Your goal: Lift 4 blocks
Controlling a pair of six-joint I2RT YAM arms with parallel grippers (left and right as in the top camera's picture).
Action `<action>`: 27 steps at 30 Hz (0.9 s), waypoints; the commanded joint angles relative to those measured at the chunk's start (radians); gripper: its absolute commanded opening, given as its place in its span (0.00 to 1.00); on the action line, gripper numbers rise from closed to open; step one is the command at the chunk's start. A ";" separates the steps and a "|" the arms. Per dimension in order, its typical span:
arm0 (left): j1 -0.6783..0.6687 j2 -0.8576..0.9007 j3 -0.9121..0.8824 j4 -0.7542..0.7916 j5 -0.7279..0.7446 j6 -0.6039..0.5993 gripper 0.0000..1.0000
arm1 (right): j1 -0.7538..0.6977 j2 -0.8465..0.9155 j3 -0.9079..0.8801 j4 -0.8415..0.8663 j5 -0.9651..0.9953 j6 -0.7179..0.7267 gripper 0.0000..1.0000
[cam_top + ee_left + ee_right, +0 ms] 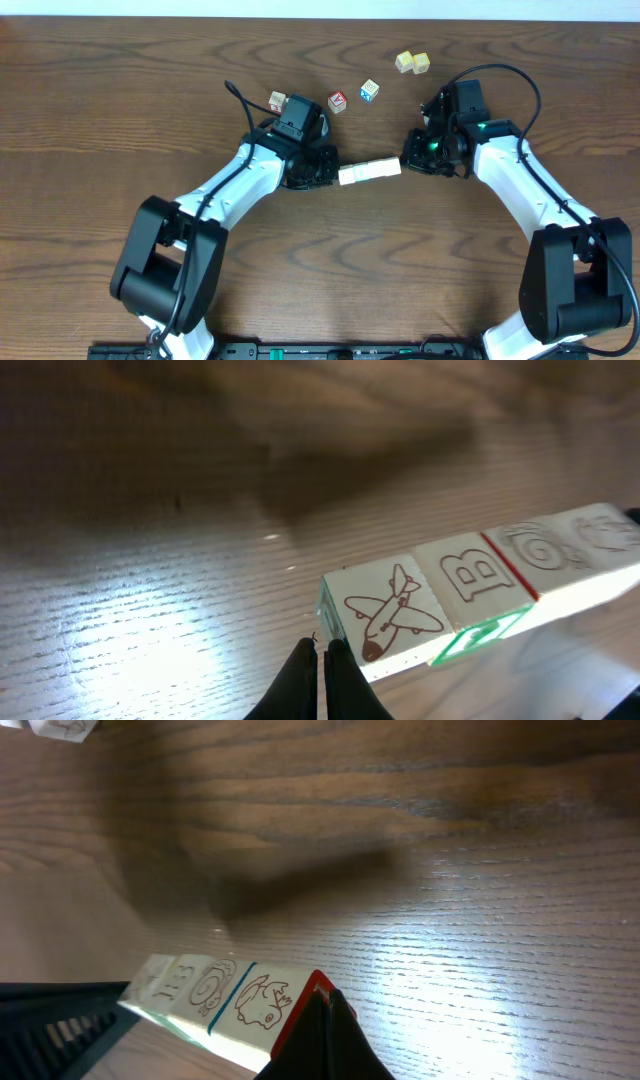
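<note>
My left gripper (320,650) and right gripper (322,1005), jaws closed and empty, squeeze the row of four cream wooden letter cubes (369,171) from nine and three o'clock, above the brown wooden table (100,100)

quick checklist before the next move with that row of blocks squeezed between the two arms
1. Count in the row: ok, four block faces show in the left wrist view.
2. The left pincer is shut, tips at the end of the airplane block: ok.
3. The right pincer is shut, tips at the end of the fish block: ok.
4. No gaps between blocks: ok, faces meet edge to edge.
5. Row clear of the table: cannot tell for sure; its shadow lies apart from it, which suggests it is lifted.
6. The red-faced cube and blue-faced cube are away from the row: ok.
</note>
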 commanded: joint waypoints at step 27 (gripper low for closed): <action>-0.073 0.008 0.007 0.043 0.103 -0.007 0.07 | 0.092 -0.006 -0.080 0.045 -0.137 0.026 0.01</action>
